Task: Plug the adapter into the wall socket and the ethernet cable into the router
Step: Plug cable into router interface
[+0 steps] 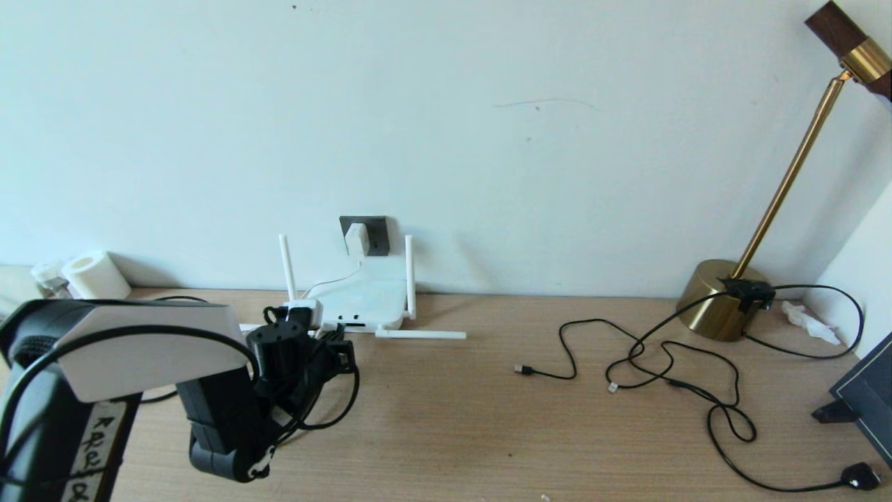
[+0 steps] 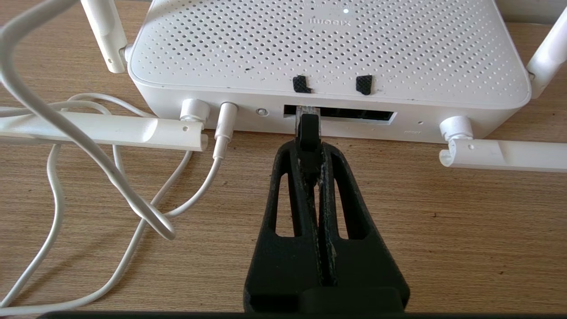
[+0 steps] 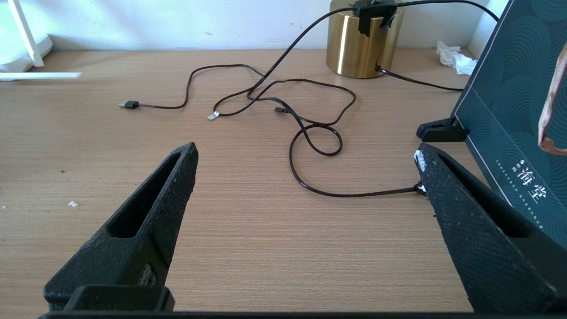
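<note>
The white router lies flat against the wall, its antennas spread out. My left gripper is shut on the black boot of the ethernet cable. The cable's clear plug tip sits in the left end of the router's dark port slot. In the head view the left gripper is just in front of the router, and the black cable loops down beside the arm. The white adapter sits in the dark grey wall socket. Over bare table, my right gripper stands open and empty.
Thin black cables with small USB plugs sprawl across the table's right half. A brass lamp stands at the back right and a dark green box at the right edge. White cord loops lie left of the gripper. A paper roll sits far left.
</note>
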Available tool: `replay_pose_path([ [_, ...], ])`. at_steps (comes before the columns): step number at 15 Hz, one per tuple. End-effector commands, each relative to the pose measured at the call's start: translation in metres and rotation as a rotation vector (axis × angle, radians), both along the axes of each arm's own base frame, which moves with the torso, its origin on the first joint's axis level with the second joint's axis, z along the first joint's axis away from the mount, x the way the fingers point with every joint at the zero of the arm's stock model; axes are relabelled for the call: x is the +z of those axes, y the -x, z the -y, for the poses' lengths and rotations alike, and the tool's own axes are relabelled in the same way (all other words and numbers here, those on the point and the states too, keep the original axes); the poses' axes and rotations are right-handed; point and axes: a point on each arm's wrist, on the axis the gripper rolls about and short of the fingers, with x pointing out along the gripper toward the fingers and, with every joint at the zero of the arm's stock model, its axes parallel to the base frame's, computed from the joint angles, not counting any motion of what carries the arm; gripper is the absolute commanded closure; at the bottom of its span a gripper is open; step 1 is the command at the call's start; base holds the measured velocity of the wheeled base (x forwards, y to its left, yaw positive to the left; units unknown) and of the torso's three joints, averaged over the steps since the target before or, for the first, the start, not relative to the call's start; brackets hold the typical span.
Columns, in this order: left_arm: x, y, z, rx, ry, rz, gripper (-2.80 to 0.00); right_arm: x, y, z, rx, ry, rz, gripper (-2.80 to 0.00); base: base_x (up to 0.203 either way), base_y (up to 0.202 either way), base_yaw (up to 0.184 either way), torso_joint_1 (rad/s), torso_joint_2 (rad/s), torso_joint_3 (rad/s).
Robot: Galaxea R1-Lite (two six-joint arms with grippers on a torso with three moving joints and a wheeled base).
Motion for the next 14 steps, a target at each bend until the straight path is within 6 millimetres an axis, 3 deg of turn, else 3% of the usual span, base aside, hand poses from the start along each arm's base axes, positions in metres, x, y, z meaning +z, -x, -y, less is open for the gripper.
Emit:
replay_pose_path([
  [1, 0.0, -0.0001, 0.0, 0.002, 0.002, 0.006, 0.0, 0.0001, -0.0001, 0.0, 0.0, 0.0, -0.001, -2.8, 0.0, 0.0, 0.0, 0.0, 0.0, 0.0],
  [14, 0.0016, 0.0012, -0.0015, 0.005, 0.002, 0.006, 0.0, 0.0001, -0.0001, 0.0, 0.0, 0.0, -0.001, -2.8, 0.0, 0.0, 0.0, 0.0, 0.0, 0.0],
])
